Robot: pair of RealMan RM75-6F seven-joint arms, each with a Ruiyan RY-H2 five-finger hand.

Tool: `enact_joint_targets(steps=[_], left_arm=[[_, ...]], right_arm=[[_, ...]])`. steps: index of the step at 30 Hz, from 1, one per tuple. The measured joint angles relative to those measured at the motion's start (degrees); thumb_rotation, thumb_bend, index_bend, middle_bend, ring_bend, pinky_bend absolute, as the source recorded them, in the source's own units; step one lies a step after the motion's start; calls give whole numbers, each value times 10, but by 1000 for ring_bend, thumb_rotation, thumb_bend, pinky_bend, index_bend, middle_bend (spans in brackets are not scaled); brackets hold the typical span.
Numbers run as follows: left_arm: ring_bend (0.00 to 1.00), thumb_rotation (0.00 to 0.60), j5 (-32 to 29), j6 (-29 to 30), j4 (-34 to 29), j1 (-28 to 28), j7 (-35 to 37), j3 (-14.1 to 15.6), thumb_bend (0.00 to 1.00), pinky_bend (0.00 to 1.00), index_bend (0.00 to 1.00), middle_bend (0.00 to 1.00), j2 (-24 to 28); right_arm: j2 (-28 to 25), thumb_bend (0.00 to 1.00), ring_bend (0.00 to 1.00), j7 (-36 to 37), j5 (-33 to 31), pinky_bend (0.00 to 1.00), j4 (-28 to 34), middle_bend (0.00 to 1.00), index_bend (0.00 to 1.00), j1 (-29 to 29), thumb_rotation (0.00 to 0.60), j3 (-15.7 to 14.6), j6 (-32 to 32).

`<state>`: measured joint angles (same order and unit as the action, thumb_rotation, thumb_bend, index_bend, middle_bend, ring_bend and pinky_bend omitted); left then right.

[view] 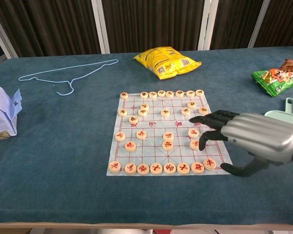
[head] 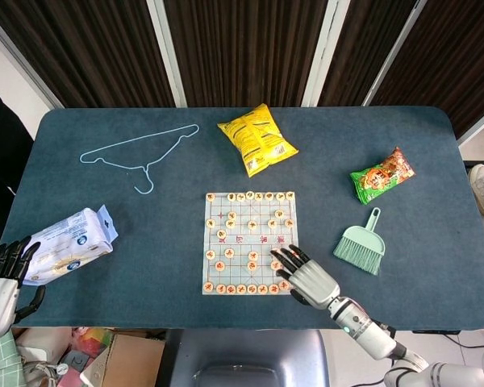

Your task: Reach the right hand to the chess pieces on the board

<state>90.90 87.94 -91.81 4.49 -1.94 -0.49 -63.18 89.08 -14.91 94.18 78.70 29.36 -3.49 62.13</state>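
Round tan chess pieces with red and dark characters lie flat on a pale gridded board at the table's middle: rows along near and far edges, others scattered between.

On my feed the table carries a blue wire hanger toward its far left corner, a yellow snack bag mid far edge, a green snack packet and mint brush right, tissue pack near left.
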Motion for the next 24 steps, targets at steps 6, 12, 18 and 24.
enact_joint_targets(steps=[6,12,18,24], left_arm=[[0,600,2,2,0,-1,-1,0,410,60,0,0,0],[0,600,5,10,-2,-4,-11,1,410,60,0,0,-2],[0,600,12,26,-8,-12,-41,1,410,60,0,0,-8],[0,600,5,24,-13,-14,-58,-1,411,60,0,0,-13]], right_arm=[[-35,514,0,27,24,0,22,75,366,-25,600,-9,71],[-75,357,0,29,35,0,56,0,8,-70,600,-22,146],[-157,342,0,-33,12,0,163,0,0,-194,600,-41,300],[-203,342,0,-28,18,0,185,0,0,-246,600,-45,352]])
